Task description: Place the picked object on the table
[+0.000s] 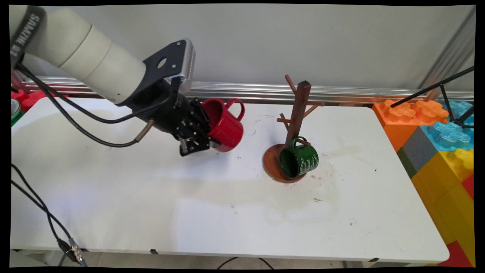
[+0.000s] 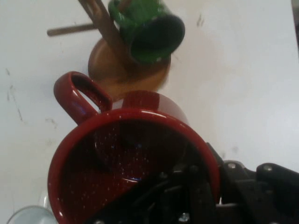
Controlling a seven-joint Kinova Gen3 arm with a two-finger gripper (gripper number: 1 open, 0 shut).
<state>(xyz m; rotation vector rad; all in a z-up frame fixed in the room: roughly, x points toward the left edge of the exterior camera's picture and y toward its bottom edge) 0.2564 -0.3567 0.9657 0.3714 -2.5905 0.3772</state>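
Gripping a red mug by its rim, one finger inside and one outside, the end effector is seen raised above the counter, left of a wooden mug tree. The mug is held tilted, its handle turned up and toward the tree. A green mug is hung on a low peg, over the tree's base. Slippage is judged possible, since only the thin rim is pinched; a swing could knock the tree over.

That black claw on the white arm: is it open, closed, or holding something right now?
Black two-finger gripper: closed on the rim of a red speckled enamel mug, held tilted above the white table.
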